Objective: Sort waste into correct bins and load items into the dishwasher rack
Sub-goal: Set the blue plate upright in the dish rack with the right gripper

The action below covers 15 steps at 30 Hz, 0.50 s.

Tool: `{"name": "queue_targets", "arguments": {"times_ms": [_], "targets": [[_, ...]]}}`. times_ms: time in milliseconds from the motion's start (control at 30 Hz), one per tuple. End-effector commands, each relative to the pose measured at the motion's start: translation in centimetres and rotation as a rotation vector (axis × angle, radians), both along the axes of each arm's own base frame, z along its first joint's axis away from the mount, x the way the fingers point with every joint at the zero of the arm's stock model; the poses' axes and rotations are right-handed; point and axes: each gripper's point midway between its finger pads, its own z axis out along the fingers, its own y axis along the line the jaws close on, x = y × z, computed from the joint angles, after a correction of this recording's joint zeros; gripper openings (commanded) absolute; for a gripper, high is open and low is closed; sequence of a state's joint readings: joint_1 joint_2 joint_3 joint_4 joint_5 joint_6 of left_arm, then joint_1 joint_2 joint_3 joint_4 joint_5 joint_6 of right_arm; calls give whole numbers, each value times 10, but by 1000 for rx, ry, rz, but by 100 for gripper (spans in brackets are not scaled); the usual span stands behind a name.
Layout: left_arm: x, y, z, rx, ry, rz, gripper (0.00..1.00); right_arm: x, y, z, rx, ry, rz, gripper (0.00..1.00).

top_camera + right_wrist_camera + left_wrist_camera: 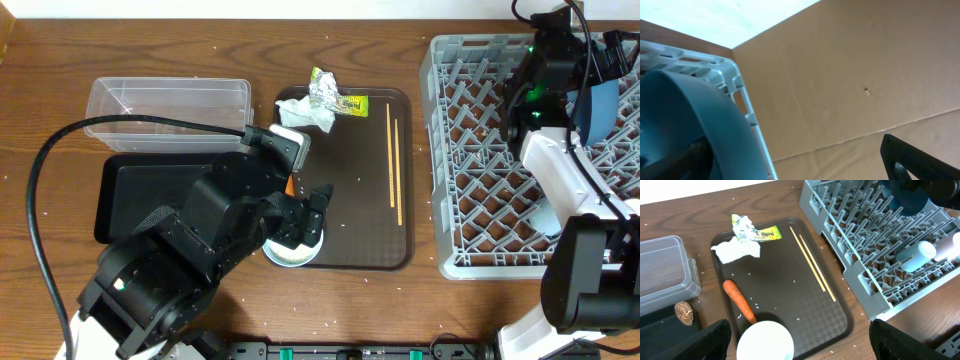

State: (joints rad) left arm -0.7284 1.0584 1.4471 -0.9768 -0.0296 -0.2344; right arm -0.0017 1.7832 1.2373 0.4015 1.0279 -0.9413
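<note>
My left gripper [810, 342] is wide open just above the white bowl [765, 340], which sits at the near edge of the brown serving tray [805, 300]; the overhead view shows the gripper there too [305, 225]. On that tray lie the orange carrot stick [739, 300], white napkin [737, 251], silver foil [742, 224], yellow-green wrapper [767, 232] and wooden sticks [812, 262]. The brown lump [684, 313] lies on the black tray [130, 195]. My right gripper [790, 165] is open over the grey rack [480, 150], its left finger against the upright dark blue dish [690, 125].
The clear tub [170, 100] stands behind the black tray, left of the serving tray. Small cups [920, 255] lie in the rack's near corner. Rice grains are scattered over the tray and table. A cardboard wall [850, 75] rises to the right of the rack.
</note>
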Motion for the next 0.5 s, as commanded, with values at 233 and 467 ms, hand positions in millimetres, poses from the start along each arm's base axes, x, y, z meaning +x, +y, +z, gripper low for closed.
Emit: {"name": "queue_targets", "arguments": {"times_ms": [233,467], "targets": [[0,3,4,2,-16,3,89,26,79,-2,76,-24,246,99],[0,3,4,2,-16,3,89,22,106,-8,70,18,263,99]]}}
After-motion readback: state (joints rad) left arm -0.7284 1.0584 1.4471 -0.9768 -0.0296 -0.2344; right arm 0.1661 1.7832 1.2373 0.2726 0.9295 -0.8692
